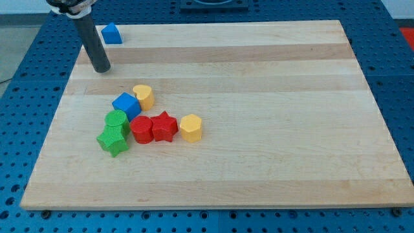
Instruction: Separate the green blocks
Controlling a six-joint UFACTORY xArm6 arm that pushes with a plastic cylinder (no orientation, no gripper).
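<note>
Two green blocks touch each other at the board's left centre: a green round block (pixel 117 120) and, just below it, a green star block (pixel 113 140). My tip (pixel 101 68) rests on the board at the upper left, well above the green blocks and apart from them. A blue cube (pixel 126 105) touches the green round block on its upper right. A red round block (pixel 141 129) lies against the green pair's right side.
A red star block (pixel 164 127) sits right of the red round block, with a yellow hexagonal block (pixel 191 127) beyond it. A yellow heart block (pixel 143 96) is at the blue cube's upper right. A blue block (pixel 111 33) lies at the wooden board's (pixel 259 129) top left corner.
</note>
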